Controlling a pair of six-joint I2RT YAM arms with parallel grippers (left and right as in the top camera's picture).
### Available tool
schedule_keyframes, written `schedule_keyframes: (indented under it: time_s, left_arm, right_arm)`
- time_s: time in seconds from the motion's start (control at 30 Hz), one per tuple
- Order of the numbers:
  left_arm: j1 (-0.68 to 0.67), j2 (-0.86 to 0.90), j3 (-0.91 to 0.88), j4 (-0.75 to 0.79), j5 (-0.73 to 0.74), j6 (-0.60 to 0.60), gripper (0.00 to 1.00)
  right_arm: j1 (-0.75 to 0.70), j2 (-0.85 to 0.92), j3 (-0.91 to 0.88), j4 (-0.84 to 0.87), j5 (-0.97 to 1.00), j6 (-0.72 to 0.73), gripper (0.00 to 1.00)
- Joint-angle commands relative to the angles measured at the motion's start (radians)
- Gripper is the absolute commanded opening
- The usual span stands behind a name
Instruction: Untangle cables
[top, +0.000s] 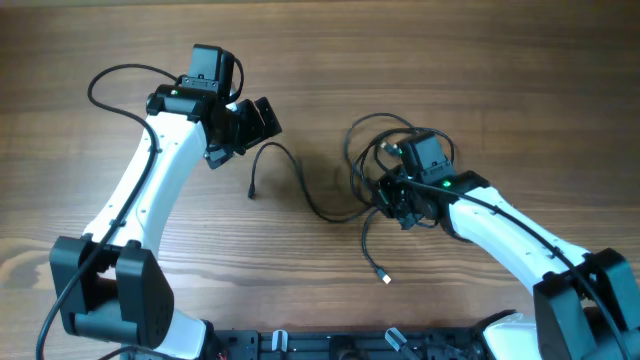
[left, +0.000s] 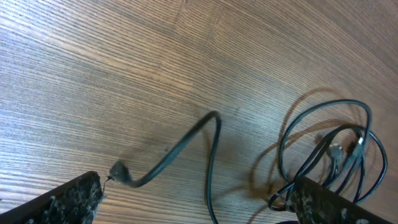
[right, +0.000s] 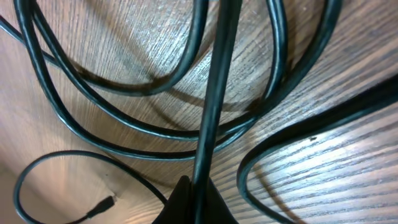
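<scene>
2 tools, 1 cables (top: 372, 140) tangle: R tool (top: 392, 196) pinching, L tool (top: 244, 136) agape.

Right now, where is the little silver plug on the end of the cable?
In the overhead view, the silver plug lies on the table below the tangled cables, just left of the right arm.

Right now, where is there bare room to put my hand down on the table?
Bare table shows at the far right corner, and between the left arm and the loose plug end. Crowded: the cables piled around the right gripper.
</scene>
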Motion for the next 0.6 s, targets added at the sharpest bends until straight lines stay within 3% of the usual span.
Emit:
schedule_keyframes:
  time_s: [0.0,0.1,0.17,0.27,0.5,0.57]
  left_arm:
    - [0.001,0.007,-0.005,-0.001,-0.007,0.020,1.00]
    - [0.001,0.007,-0.005,0.000,-0.007,0.019,1.00]
    - [0.001,0.007,-0.005,0.000,-0.006,0.019,1.00]
    - [0.001,0.007,-0.005,0.000,-0.006,0.019,1.00]
    - [0.002,0.007,-0.005,0.000,0.003,0.011,1.00]
    - [0.026,0.005,-0.005,0.000,0.094,0.011,1.00]
  right_arm:
    - [0.004,-0.077,0.129,-0.080,-0.002,-0.163,0.04]
    - [0.004,-0.192,0.342,-0.226,0.028,-0.354,0.04]
    - [0.004,-0.240,0.468,-0.316,0.072,-0.404,0.04]
    - [0.004,-0.292,0.579,-0.289,0.014,-0.496,0.04]
    - [0.004,-0.275,0.584,-0.081,-0.285,-0.452,0.04]
    - [0.006,-0.254,0.584,0.017,-0.344,-0.339,0.04]
